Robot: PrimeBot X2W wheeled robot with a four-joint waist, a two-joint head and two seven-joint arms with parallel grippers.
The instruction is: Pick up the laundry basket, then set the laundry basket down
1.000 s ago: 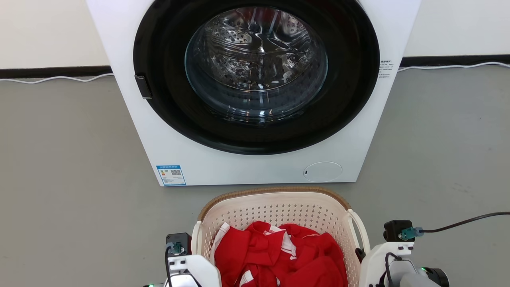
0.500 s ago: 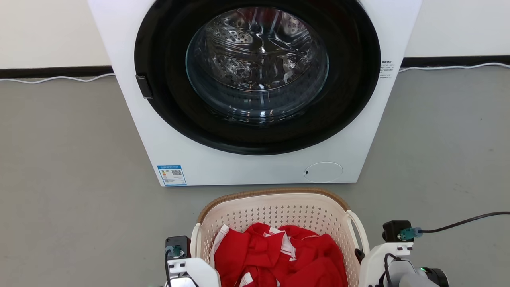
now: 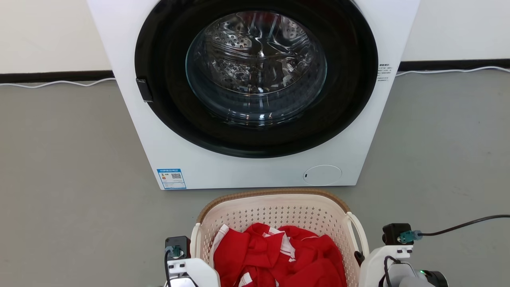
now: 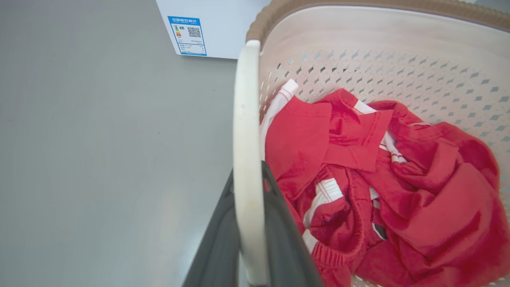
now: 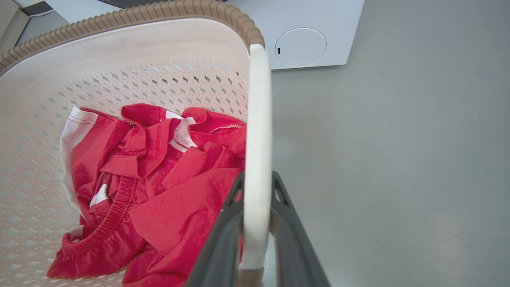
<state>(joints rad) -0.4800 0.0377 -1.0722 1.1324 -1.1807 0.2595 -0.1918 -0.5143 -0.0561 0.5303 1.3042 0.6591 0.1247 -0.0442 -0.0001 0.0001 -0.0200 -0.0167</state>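
Note:
The laundry basket (image 3: 279,209), cream-white and perforated with a brown ribbed rim, sits at the bottom centre of the head view, just in front of the washing machine. Red and white clothes (image 3: 279,255) lie in it. In the left wrist view my left gripper (image 4: 248,177) is shut on the basket's white left loop handle (image 4: 244,111). In the right wrist view my right gripper (image 5: 257,177) is shut on the right loop handle (image 5: 258,119). The basket's bottom is hidden, so I cannot tell whether it touches the floor.
A white front-loading washing machine (image 3: 255,171) with its round door shut stands right behind the basket. Grey floor (image 3: 71,159) stretches to both sides. A black cable (image 3: 458,227) runs from my right wrist. White cables (image 3: 55,83) lie along the back wall.
The whole head view has shifted slightly downward, so the camera moved. Both grippers stay shut on the basket's handles, and the basket keeps its place between my wrists.

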